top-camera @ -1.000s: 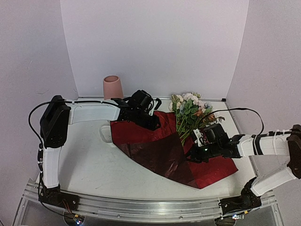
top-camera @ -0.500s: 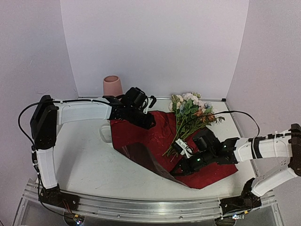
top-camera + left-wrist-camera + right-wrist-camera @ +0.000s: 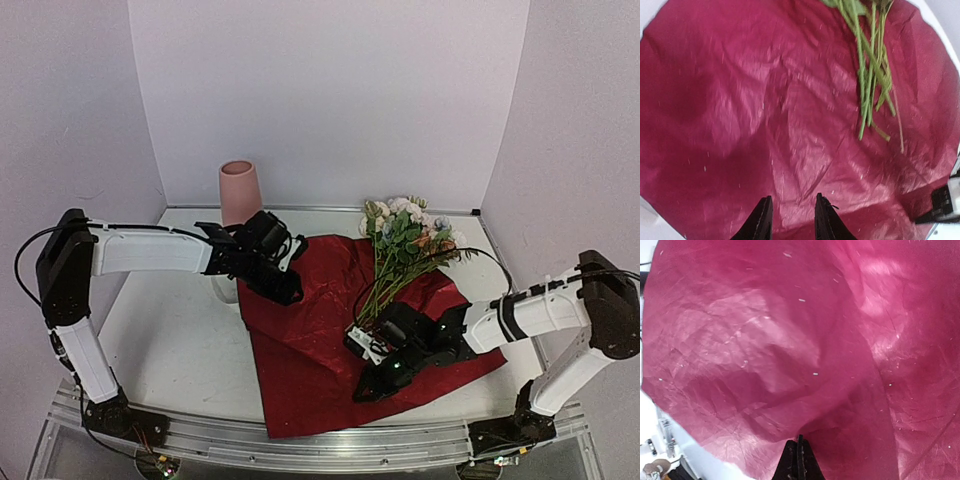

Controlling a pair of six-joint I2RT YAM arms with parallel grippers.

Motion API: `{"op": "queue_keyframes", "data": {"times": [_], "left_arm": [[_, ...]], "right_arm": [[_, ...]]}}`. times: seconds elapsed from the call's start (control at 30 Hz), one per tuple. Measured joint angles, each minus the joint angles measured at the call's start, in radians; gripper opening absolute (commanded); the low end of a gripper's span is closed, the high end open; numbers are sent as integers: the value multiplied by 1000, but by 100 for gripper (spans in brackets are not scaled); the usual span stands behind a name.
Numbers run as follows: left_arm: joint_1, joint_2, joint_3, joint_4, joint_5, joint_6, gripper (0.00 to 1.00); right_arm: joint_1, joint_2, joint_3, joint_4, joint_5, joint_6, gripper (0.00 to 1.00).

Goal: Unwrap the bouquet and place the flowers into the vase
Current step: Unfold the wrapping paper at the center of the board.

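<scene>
Two arms: both reach low over a white tabletop [image 3: 170, 350], one at each side of a spread sheet of dark red wrapping paper [image 3: 310, 370].
Left gripper [image 3: 283, 290]: it sits at the left edge of the sheet. Its jaws stand a narrow gap apart with nothing between them. It appears to hover empty over this side of the sheet.
Right gripper [image 3: 375, 380]: its jaws are closed tight on a thin layer of the sheet, raising a dark fold around the tips. This is probably a pull to draw the paper open and away from the stems [image 3: 870, 85].
Wrapping paper: it lies crinkled and mostly flat between the two grippers, not closed round the stems.
Flowers [image 3: 405, 235]: the pink, peach, white and pale blue heads lie beyond the right gripper, toward the back wall. Their thin green stems run back across the paper and end just beside that gripper. From the left gripper, the stems lie ahead and to its right.
Vase [image 3: 240, 190]: salmon-pink and upright, it stands behind the left gripper, well apart from the flowers.
Stage: the unwrapping looks nearly done, and the flowers are not yet lifted.
</scene>
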State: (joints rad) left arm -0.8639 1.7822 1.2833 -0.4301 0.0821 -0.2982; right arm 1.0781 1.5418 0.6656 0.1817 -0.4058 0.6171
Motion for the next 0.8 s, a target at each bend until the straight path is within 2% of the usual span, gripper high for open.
{"op": "queue_keyframes", "data": {"times": [0.33,0.53,0.8], "left_arm": [[0,-91,-227,-7,7,-62,28],[0,-101,-298,7,-41,-95,25],[0,-101,-358,31,-98,-126,25]], "right_arm": [[10,76,52,-45,106,16,0],[11,42,99,-64,192,31,0],[9,3,104,-145,384,98,0]]}}
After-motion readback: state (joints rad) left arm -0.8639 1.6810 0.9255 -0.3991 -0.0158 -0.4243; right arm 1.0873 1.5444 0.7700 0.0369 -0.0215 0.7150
